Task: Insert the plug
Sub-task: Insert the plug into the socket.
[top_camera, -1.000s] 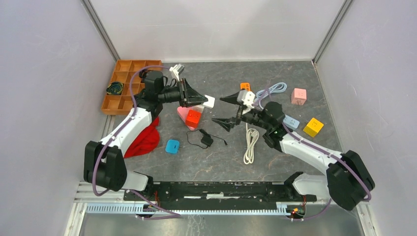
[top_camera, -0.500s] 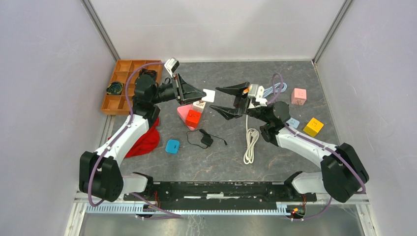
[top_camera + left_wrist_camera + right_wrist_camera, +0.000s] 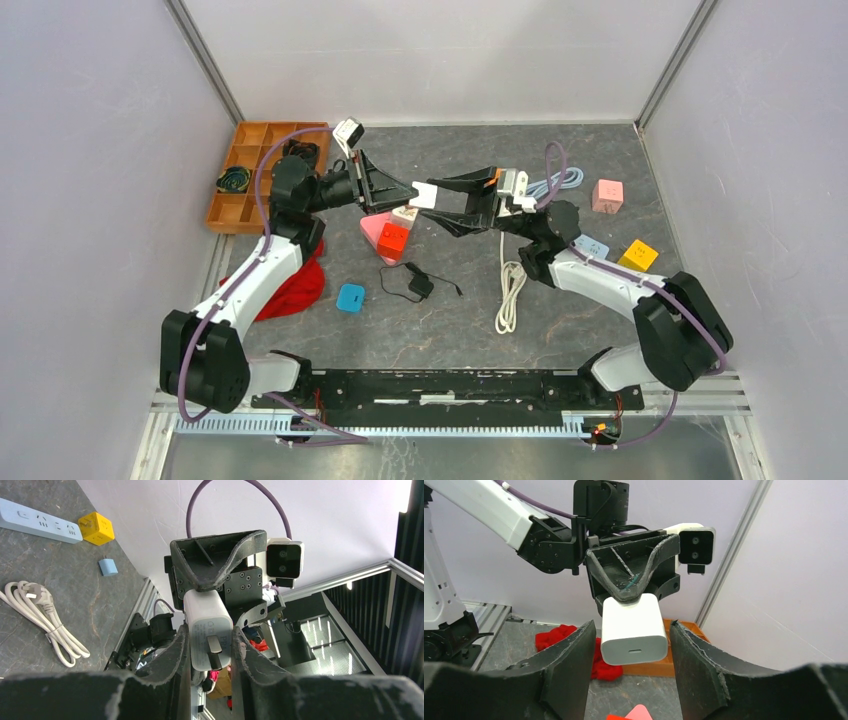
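I have two claws, and the task's thing sits between both of them. My left claw (image 3: 408,192) is closed nearly all the way on the white rectangular plastic charger plug (image 3: 424,194), gripping it by its two flat sides. It holds the plug up in the air, off the grey stone-pattern table (image 3: 560,340), to the right of the brown wooden compartment tray (image 3: 262,170).

From my left wrist the plug (image 3: 208,630) stands upright between my fingers (image 3: 175,650). A folded metal prong shows on the face turned toward that camera.

My right claw (image 3: 436,202) comes in from the side away from the tray and meets the left claw tip to tip. It is about half open and has hold of nothing. Its two fingers (image 3: 574,655) flank the plug (image 3: 633,627), and a gap shows on each side. The plug's small slot-shaped port faces my right wrist.

On the table on that same far side of the tray lies a coiled white cable (image 3: 511,290). A yellow cube (image 3: 637,258) sits farther out still. A crumpled red cloth (image 3: 295,285) lies on the near side of the tray.
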Tool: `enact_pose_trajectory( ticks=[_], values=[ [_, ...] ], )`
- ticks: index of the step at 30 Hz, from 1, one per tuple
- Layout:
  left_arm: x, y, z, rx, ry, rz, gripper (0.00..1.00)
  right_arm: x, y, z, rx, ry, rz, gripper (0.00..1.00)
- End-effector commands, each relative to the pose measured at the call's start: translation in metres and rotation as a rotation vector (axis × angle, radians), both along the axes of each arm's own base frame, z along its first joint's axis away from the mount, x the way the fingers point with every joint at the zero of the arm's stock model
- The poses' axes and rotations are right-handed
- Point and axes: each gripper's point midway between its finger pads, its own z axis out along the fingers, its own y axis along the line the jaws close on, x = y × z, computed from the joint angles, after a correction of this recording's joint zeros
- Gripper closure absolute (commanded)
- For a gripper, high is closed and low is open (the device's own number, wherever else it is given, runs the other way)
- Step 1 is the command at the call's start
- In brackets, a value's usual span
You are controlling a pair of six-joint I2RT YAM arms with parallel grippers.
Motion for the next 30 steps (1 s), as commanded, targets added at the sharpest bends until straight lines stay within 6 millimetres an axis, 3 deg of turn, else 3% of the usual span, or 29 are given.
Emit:
enact_pose_trajectory(
  ticks=[1,5,7,10,13,16,21,26,30],
  values=[
    [-0.016,0.002,0.02,-0.048,-0.028,-0.033,0.9,-0.012,0.001,0.032,0.066,-0.098,0.047,0.41],
    [-0.016,0.002,0.017,-0.049,-0.019,-0.032,0.87,-0.015,0.0,0.037,0.093,-0.097,0.063,0.69],
    [-0.013,0.003,0.012,-0.039,-0.01,-0.019,0.69,-0.013,-0.001,0.039,0.1,-0.077,0.06,0.76],
    [0.004,0.011,-0.009,0.051,-0.009,0.066,0.29,-0.006,-0.002,0.037,0.086,-0.02,0.03,0.78],
    [0.029,0.034,-0.034,0.201,-0.012,0.203,0.08,0.012,0.0,0.019,-0.008,0.078,-0.034,0.8],
    [0.053,0.072,-0.059,0.323,0.035,0.329,0.03,0.036,0.004,-0.005,-0.172,0.159,-0.116,0.82],
    [0.087,0.103,-0.114,0.536,0.059,0.481,0.0,0.064,0.005,-0.039,-0.476,0.295,-0.205,0.84],
    [0.1,0.117,-0.167,0.646,0.116,0.5,0.07,0.083,-0.001,-0.066,-0.731,0.451,-0.298,0.83],
    [0.101,0.122,-0.194,0.702,0.127,0.497,0.14,0.091,0.007,-0.084,-0.88,0.511,-0.339,0.83]
  ],
)
